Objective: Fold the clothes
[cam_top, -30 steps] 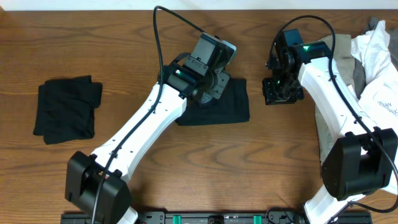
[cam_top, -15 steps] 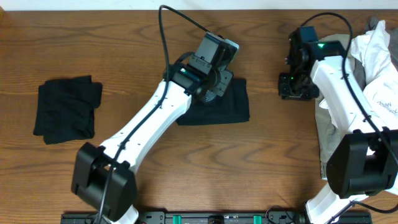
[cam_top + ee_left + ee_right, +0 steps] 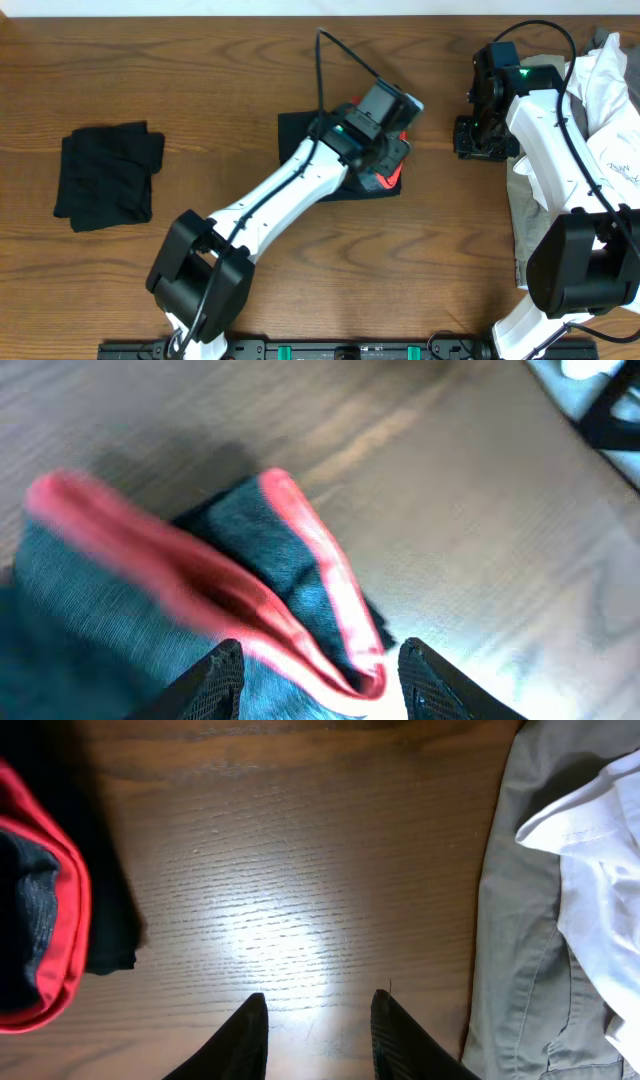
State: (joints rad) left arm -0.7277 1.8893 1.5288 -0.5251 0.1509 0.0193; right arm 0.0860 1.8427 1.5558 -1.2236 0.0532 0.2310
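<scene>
Dark trousers [image 3: 300, 135] lie folded, well apart from the unfolded pile [image 3: 600, 80]. Fabric judged soft and limp; grasp at the red-edged waistband [image 3: 310, 560]. Left gripper [image 3: 325, 680] parted, empty above it; right gripper [image 3: 318, 1035] likewise, beside the pile.

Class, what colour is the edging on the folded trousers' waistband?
Red edging, clearest in the left wrist view.

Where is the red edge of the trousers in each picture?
Overhead: the red edge is near the middle, a bit to the right.
Left wrist: the red edge runs across the centre.
Right wrist: the red edge is at the far left.
Shared landmark: the wooden table.
</scene>
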